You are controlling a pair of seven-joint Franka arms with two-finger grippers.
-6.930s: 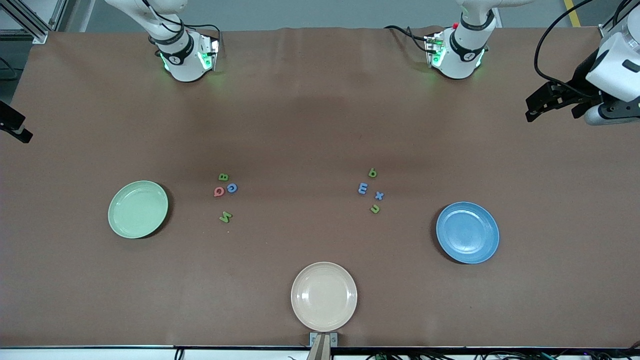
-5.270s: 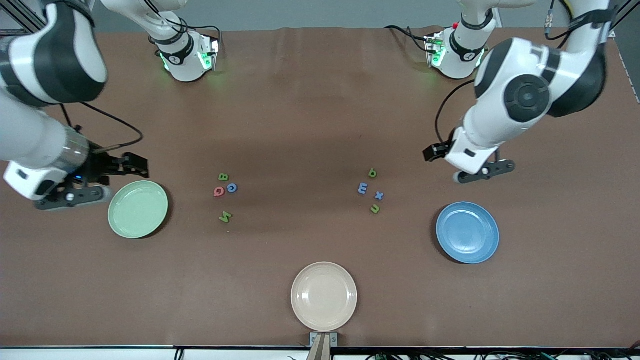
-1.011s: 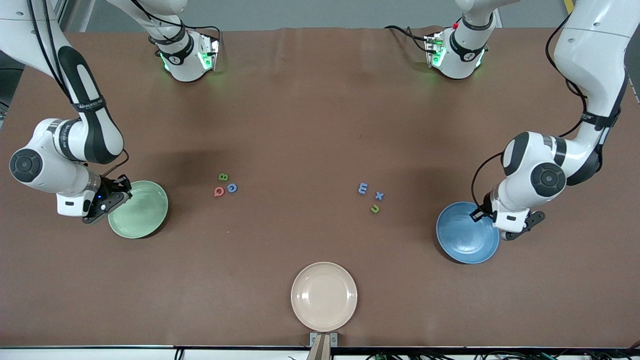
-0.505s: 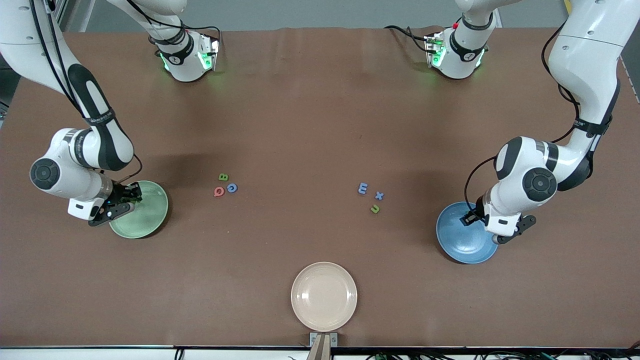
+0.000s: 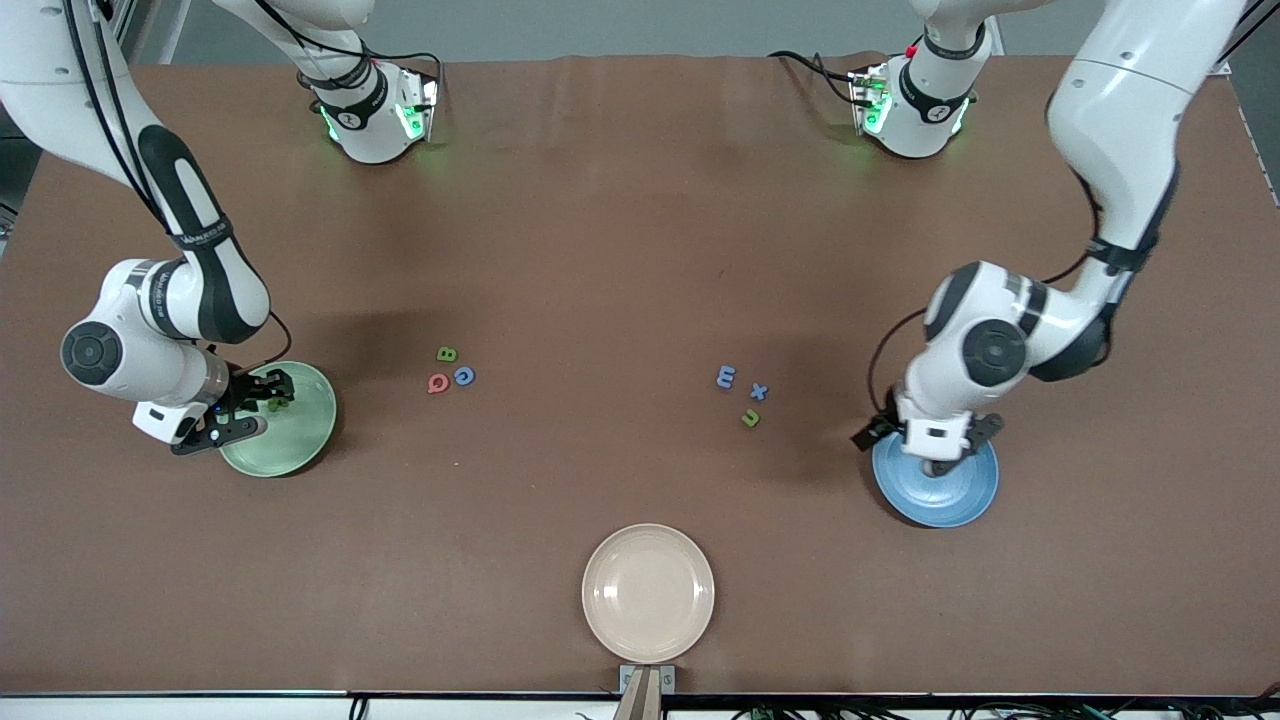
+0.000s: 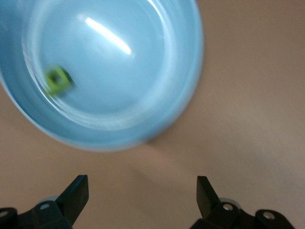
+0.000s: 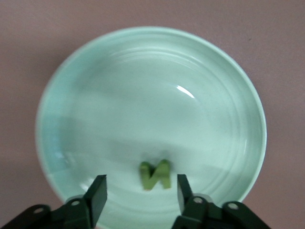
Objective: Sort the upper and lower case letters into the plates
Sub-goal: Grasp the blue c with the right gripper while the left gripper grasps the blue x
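The pale green plate lies toward the right arm's end of the table. My right gripper is open low over it, and a green N lies loose in it; in the right wrist view the N lies on the plate just ahead of my open gripper. The blue plate lies toward the left arm's end. My left gripper is open and empty at its rim. In the left wrist view my left gripper is over bare table beside the plate, which holds a small green letter.
A green B, a red letter and a blue G lie in one group mid-table. A blue m, a blue x and a green u lie in another. A beige plate lies near the front edge.
My right gripper has opened and the green N now lies in the pale green plate. My left arm has swung from the blue plate's outer side toward the lower-case letters.
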